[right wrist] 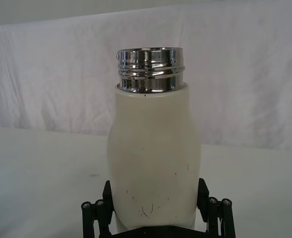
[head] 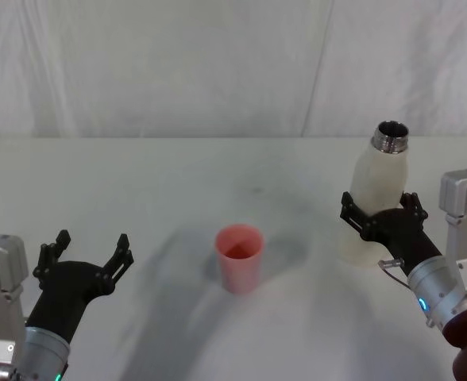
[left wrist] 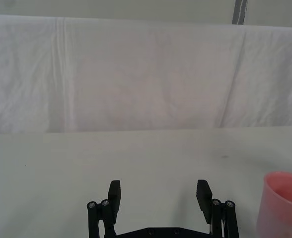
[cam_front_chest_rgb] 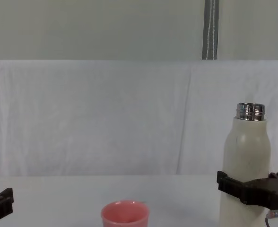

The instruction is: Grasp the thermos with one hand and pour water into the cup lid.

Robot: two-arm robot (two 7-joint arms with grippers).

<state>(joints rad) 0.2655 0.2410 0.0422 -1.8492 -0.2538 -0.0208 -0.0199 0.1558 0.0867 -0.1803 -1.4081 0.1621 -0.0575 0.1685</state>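
One thermos, upright at 3 o'clock, between right gripper's open fingers. One cup lid centre table. Left gripper at 8 o'clock, fingers spread, empty. White table, white cloth backdrop.

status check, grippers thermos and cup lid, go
Right gripper fingers either side of the thermos, upright on the table. Left gripper open, parked low left. Cup lid upright at centre, path to it open.
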